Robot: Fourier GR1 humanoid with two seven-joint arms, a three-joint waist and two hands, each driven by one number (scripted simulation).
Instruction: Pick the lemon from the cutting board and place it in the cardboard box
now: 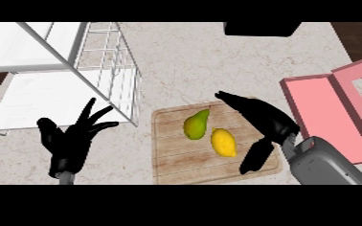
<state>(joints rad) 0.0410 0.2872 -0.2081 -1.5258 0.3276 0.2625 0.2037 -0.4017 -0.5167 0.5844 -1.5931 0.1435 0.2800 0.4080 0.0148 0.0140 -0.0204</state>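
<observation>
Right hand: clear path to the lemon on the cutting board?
Probably yes. The right hand hovers open just right of the lemon; nothing lies between them. The green-yellow fruit lies on the lemon's far side, apart from it.

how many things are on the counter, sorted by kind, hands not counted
Fruit on the board: 2, a lemon and a green-yellow pear
Cutting board: 1
Pink box: 1
White wire rack: 1
Black object at the far edge: 1
Total: 6
</observation>
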